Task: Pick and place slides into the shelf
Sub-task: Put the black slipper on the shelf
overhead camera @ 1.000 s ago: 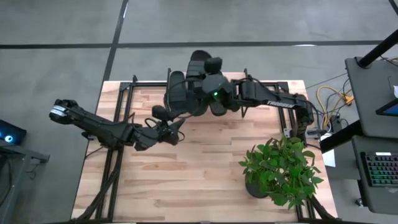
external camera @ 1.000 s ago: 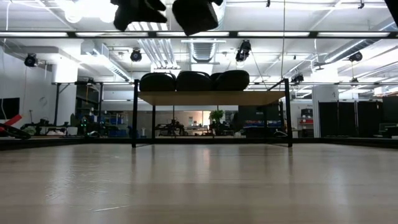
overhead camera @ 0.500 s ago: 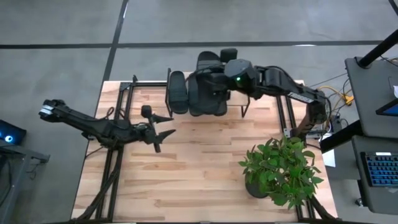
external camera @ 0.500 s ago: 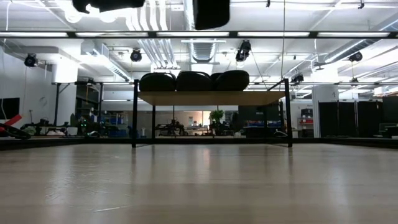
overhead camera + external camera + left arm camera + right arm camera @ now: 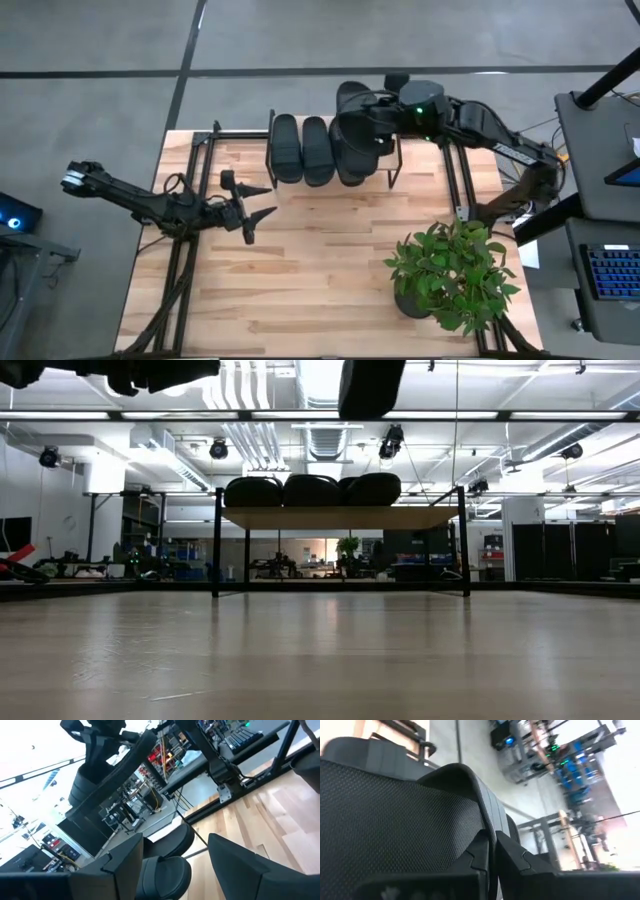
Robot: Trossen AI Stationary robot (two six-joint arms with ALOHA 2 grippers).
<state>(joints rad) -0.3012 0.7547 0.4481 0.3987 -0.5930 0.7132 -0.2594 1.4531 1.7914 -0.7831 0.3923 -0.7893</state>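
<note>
The right tool [image 5: 372, 112] is hanging over the shelf [image 5: 340, 517] at the table's [image 5: 320, 270] far edge, its fingers [image 5: 482, 852] pinching the strap of a slide [image 5: 352, 105]. That slide is sitting raised above the others, toward the shelf's right part. Three slides [image 5: 312, 150] are lying side by side on the shelf top. The left tool [image 5: 250, 205] is hovering over the table's left part, close to the shelf's front left corner, with fingers spread. A plant [image 5: 450, 275] is standing near the right corner.
</note>
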